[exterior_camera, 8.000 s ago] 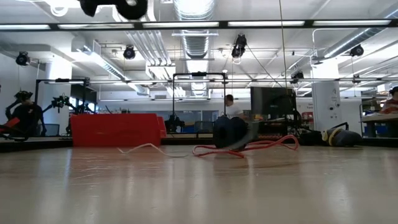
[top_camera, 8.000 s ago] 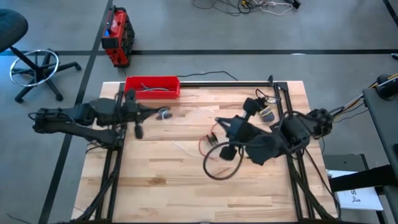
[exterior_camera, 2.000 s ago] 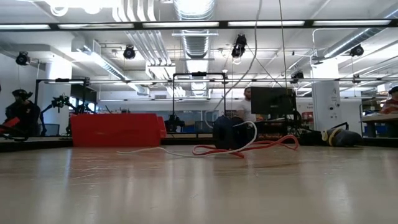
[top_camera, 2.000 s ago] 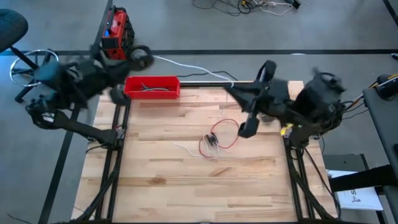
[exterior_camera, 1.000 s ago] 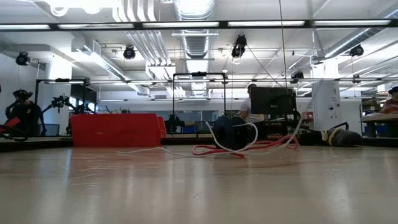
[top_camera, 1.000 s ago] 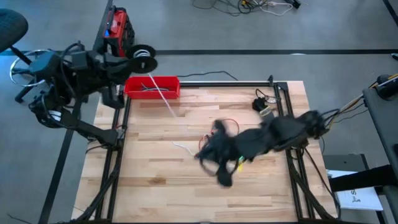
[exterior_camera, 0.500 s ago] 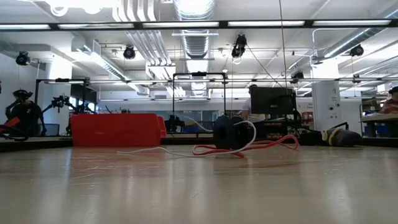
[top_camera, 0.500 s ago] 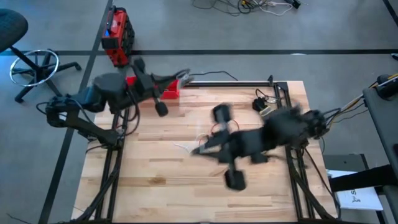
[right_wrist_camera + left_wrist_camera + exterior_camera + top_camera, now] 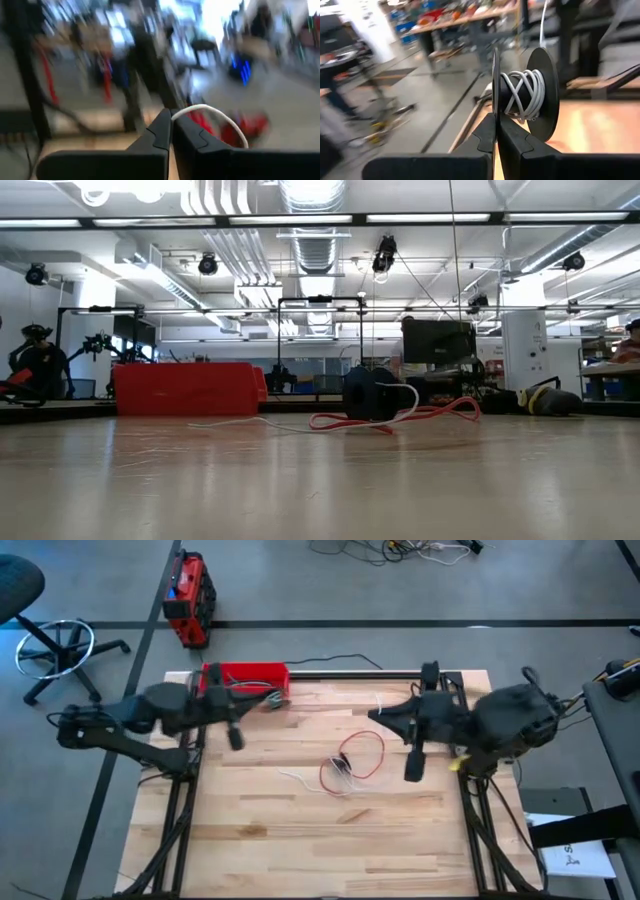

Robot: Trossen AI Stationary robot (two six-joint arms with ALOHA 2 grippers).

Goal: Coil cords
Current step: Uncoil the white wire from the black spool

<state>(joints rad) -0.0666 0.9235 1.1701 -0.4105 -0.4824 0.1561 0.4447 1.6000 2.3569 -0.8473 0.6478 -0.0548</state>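
Since half a second ago: your right arm has pulled back from mid-table to the right side; your left arm has moved only a little, to the red tray's near right corner.
Left hand [image 9: 496, 131]: closed on the flange of a black spool [image 9: 520, 97] wound with white cord [image 9: 522, 92].
Right hand [image 9: 171, 131]: pinched shut on a loop of the white cord [image 9: 212, 112].
Red cord [image 9: 365, 755]: lies looped at mid-table, with the white cord's slack [image 9: 295, 777] beside it and a dark round piece [image 9: 345, 762] inside the loop.
Risk: in your judgement, pulling the two hands apart too fast could drag the white cord through the red loop and tangle them, or slip turns off the spool.
Red tray [image 9: 245, 675]: sits at the table's far left corner, holding short grey cables [image 9: 250, 687].
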